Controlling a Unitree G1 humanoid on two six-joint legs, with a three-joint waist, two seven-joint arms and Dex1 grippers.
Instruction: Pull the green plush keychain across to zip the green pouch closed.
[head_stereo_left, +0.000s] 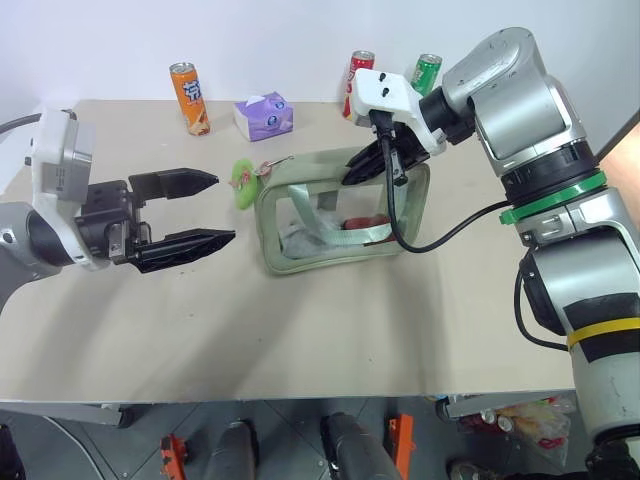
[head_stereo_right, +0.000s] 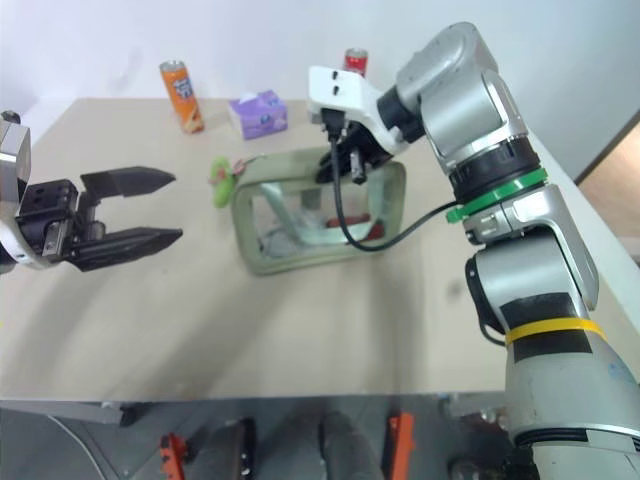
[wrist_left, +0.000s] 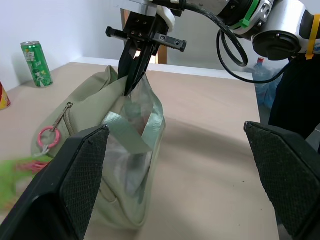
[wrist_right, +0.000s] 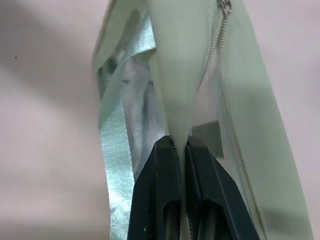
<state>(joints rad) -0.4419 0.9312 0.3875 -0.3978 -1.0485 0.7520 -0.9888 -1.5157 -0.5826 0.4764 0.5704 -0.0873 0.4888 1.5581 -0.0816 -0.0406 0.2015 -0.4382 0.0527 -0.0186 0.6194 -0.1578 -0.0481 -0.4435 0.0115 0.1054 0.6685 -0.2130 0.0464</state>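
We've got the pouch (head_stereo_left: 345, 215) mid-table, long axis running 9 to 3 — right gripper (head_stereo_left: 372, 165) pinching its fabric at the 3 o'clock end. The keychain (head_stereo_left: 243, 180) hangs off the 9 o'clock end, nearest our left gripper (head_stereo_left: 205, 210) — spread wide, empty.

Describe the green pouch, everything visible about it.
The green pouch is pale sage fabric with a clear front panel showing items inside, one reddish. It lies on the tan table, its far right corner pulled up. The right hand is shut on that fabric edge. The zipper pull carries a pink ring leading to the green plush keychain at its left end.
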